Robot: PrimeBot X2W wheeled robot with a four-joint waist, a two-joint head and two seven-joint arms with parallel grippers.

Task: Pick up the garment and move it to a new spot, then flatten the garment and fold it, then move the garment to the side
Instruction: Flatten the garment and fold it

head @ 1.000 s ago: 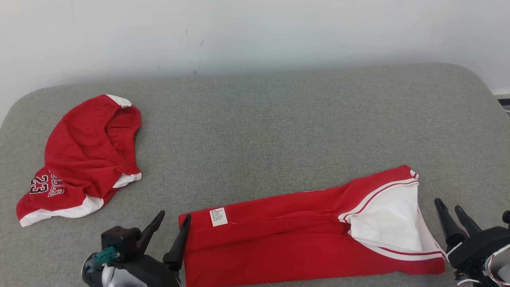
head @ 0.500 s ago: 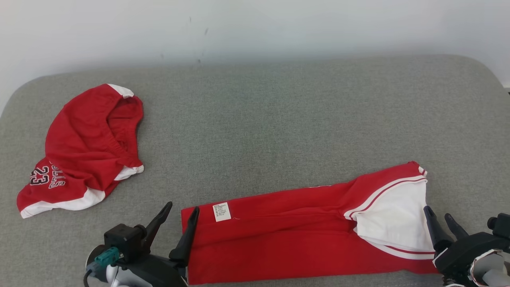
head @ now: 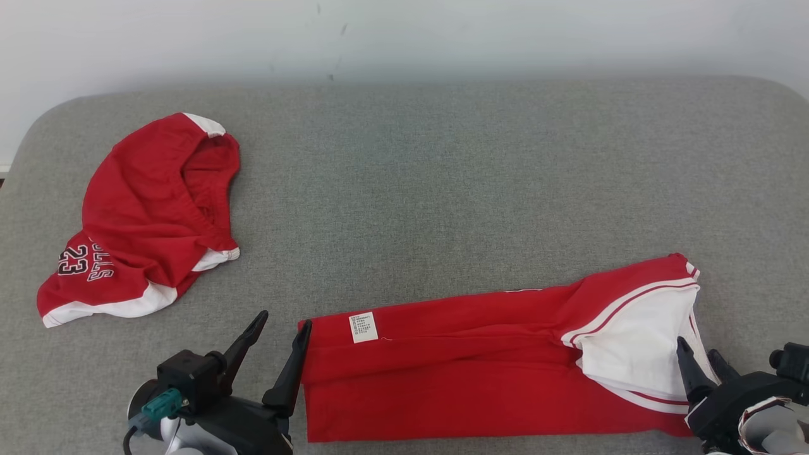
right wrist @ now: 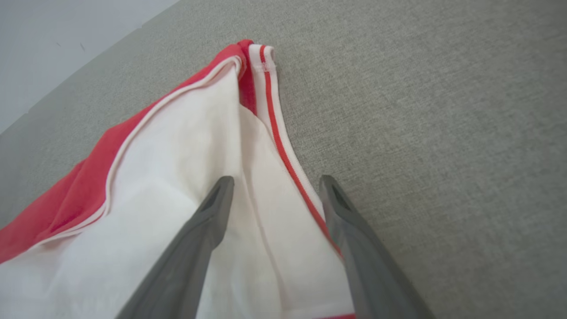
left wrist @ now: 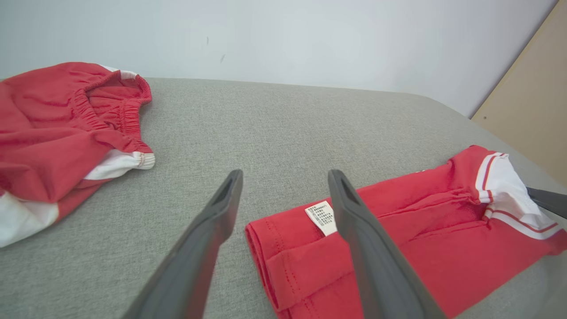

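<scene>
Garment (head: 474,373) lies as folded strip on grey cushion (head: 442,189), near us. Our L gripper (head: 284,319) & R gripper (head: 696,347) gape at its ends, nothing held. Prob. mid-fold; next our R gripper pinches the white end.

A grey fabric-covered worktop (head: 442,189) with rounded far corners stands against a plain white wall (head: 404,38) bearing a few small dark marks (head: 344,28). A pale tan panel (left wrist: 527,102) rises at the far right.

A bare indoor room, more test space than home: grey padded fabric surface (head: 442,189), plain scuffed white wall (head: 442,38), pale wooden panel (left wrist: 531,88).
</scene>
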